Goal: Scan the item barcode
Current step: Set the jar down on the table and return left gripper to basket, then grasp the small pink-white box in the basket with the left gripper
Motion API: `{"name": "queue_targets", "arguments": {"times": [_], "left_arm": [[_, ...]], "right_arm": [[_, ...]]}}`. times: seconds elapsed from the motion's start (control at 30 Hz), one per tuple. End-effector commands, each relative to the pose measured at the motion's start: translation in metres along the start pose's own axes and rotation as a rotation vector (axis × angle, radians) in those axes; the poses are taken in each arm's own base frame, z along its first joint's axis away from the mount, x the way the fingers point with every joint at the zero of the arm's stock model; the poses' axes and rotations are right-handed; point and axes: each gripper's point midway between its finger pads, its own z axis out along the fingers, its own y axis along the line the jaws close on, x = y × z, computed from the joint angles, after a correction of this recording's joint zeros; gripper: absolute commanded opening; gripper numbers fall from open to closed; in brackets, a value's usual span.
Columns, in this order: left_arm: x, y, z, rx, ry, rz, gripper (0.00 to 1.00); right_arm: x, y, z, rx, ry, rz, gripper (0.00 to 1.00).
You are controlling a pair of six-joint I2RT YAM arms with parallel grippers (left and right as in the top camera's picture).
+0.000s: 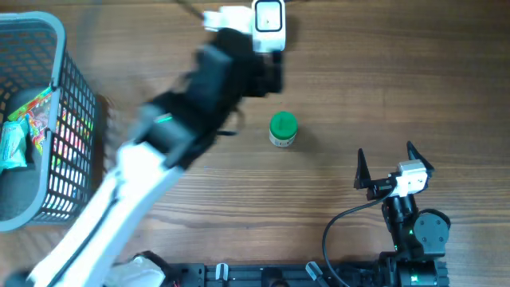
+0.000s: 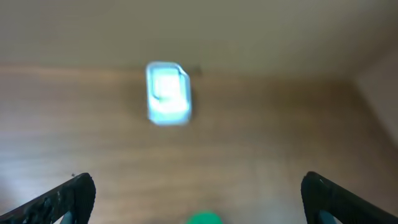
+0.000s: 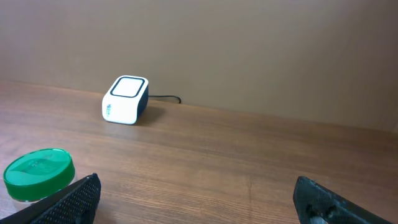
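While left hand [image 2: 199,188] gapes, jar [image 1: 282,128] near, untouched

A wooden table [image 1: 414,88] fills the overhead view — brown grain running 9 to 3 o'clock. In the wrist views a plain tan wall [image 3: 261,43] rises behind it — soft, even light, faint shadows.

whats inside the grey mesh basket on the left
The grey plastic mesh basket holds colourful crinkly packets, including a pale teal packet. Their number cannot be told: they overlap and the frame edge cuts the basket off.
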Motion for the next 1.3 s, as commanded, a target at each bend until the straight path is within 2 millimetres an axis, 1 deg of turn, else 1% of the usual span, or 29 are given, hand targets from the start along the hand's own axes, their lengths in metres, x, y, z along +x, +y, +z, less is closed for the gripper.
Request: {"name": "queue_targets", "arguments": {"times": [0.0, 0.03, 0.1, 0.13, 0.23, 0.3, 0.4, 0.47, 0.57, 0.63, 0.7, 0.73, 0.8, 0.83, 0.87, 0.9, 1.03, 1.1, 1.13, 1.27], "left_arm": [[-0.038, 0.076, -0.040, -0.173, -0.118, -0.062, 1.00], [-0.044, 0.093, -0.049, -0.208, -0.137, -0.089, 1.00], [-0.055, 0.136, -0.072, -0.304, -0.184, -0.148, 1.00], [-0.059, 0.154, -0.082, -0.346, -0.205, -0.176, 1.00], [-0.069, 0.205, -0.111, -0.470, -0.271, -0.255, 1.00], [-0.072, 0.232, -0.124, -0.531, -0.297, -0.301, 1.00], [-0.068, 0.268, -0.141, -0.614, -0.342, -0.455, 1.00], [-0.065, 0.288, -0.153, -0.669, -0.370, -0.524, 1.00], [-0.062, 0.317, -0.173, -0.752, -0.411, -0.587, 1.00], [-0.059, 0.331, -0.184, -0.794, -0.431, -0.622, 1.00], [-0.053, 0.352, -0.195, -0.852, -0.453, -0.683, 1.00], [-0.050, 0.361, -0.198, -0.875, -0.458, -0.714, 1.00], [-0.040, 0.380, -0.196, -0.917, -0.435, -0.756, 1.00], [-0.034, 0.389, -0.192, -0.932, -0.409, -0.773, 1.00], [-0.023, 0.402, -0.184, -0.955, -0.366, -0.806, 1.00], [-0.014, 0.410, -0.176, -0.962, -0.324, -0.827, 1.00], [0.023, 0.438, -0.128, -0.914, -0.136, -0.914, 1.00], [0.052, 0.457, -0.100, -0.932, -0.011, -0.949, 1.00], [0.062, 0.463, -0.091, -0.939, 0.030, -0.957, 1.00], [0.091, 0.483, -0.063, -0.941, 0.175, -0.891, 1.00]], "right_arm": [[-0.001, -0.002, 0.000, 0.011, -0.005, -0.010, 1.00], [-0.001, -0.002, 0.000, 0.011, -0.005, -0.009, 1.00], [-0.001, -0.002, 0.000, 0.011, -0.005, -0.009, 1.00], [-0.001, -0.002, 0.000, 0.011, -0.005, -0.009, 1.00], [-0.001, -0.002, 0.000, 0.011, -0.005, -0.010, 1.00], [-0.001, -0.002, 0.000, 0.011, -0.004, -0.009, 1.00], [-0.001, -0.002, 0.000, 0.011, -0.005, -0.009, 1.00], [-0.001, -0.002, 0.000, 0.011, -0.005, -0.009, 1.00], [-0.001, -0.002, 0.000, 0.011, -0.005, -0.009, 1.00], [-0.001, -0.002, 0.000, 0.011, -0.005, -0.009, 1.00], [-0.001, -0.002, 0.000, 0.011, -0.005, -0.009, 1.00], [-0.001, -0.002, 0.000, 0.011, -0.005, -0.009, 1.00], [-0.001, -0.002, 0.000, 0.011, -0.005, -0.009, 1.00], [-0.001, -0.002, 0.000, 0.011, -0.005, -0.009, 1.00], [-0.001, -0.002, 0.000, 0.011, -0.004, -0.009, 1.00], [-0.001, -0.002, 0.000, 0.011, -0.005, -0.009, 1.00], [-0.001, -0.002, 0.000, 0.011, -0.005, -0.009, 1.00], [-0.001, -0.002, 0.000, 0.011, -0.005, -0.009, 1.00], [-0.001, -0.002, 0.000, 0.011, -0.005, -0.010, 1.00], [-0.001, -0.002, 0.000, 0.011, -0.005, -0.009, 1.00]]}}
